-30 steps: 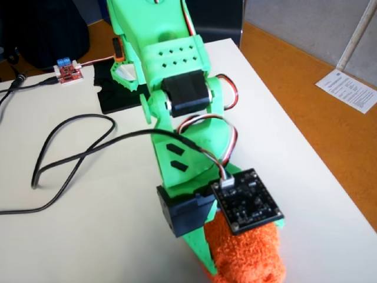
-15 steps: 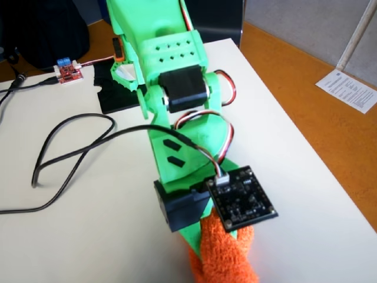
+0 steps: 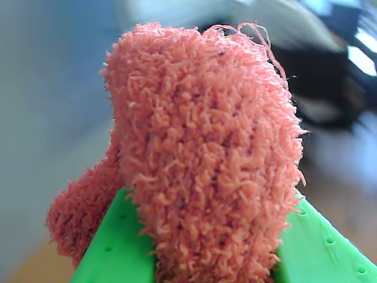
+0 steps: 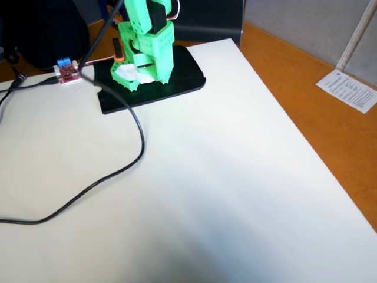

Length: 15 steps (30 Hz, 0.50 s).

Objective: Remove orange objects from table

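- Right in front of the wrist camera, the orange woolly lump (image 3: 206, 153) fills most of the picture.
- The lump is soft and fuzzy, with little curly loops all over and a few loose threads at its top.
- It sits between the two green fingers (image 3: 112, 247) of the gripper (image 3: 215, 259), which poke in from the bottom edge, one on each side.
- The gripper is squeezing the lump, and the fingers press against it on both sides.
- A smaller bump of the same orange wool hangs out past the left finger in the wrist view.
- Behind the lump everything is blurry, so I cannot tell what is back there.
- In the fixed view, the big off-white table (image 4: 224, 177) takes up most of the picture.
- The orange lump cannot be seen in that view.
- The green arm (image 4: 146, 44) stands on a black mat (image 4: 177, 82) at the far end of the table.
- A black cable (image 4: 118, 171) curls across the table from the arm toward the left edge.
- A small red circuit board (image 4: 66, 69) lies just left of the mat.
- A brown wooden surface (image 4: 312, 112) runs along the right side of the table, with a sheet of paper (image 4: 347, 88) on it.
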{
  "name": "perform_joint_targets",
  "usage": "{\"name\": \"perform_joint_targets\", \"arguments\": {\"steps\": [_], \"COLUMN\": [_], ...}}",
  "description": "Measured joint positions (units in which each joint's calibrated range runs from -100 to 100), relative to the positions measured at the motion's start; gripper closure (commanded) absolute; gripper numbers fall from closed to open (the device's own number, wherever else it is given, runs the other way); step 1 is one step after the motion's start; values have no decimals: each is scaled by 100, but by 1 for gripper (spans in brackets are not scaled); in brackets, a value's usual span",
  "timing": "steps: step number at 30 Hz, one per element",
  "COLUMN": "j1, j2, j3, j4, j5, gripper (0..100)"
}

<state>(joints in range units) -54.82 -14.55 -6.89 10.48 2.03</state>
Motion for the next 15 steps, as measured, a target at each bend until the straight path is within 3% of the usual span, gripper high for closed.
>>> {"name": "perform_joint_targets", "arguments": {"steps": [6,9,12,15], "j1": [-1255,-1501,-1501,-1451], "j2": [-1107,-1607,-1661,-1089], "j3": [899,1030,1461,2258], "j4": [60,1103,2444,2504], "j5": [78,288,674,1079], "gripper": [97,62,62,62]}}
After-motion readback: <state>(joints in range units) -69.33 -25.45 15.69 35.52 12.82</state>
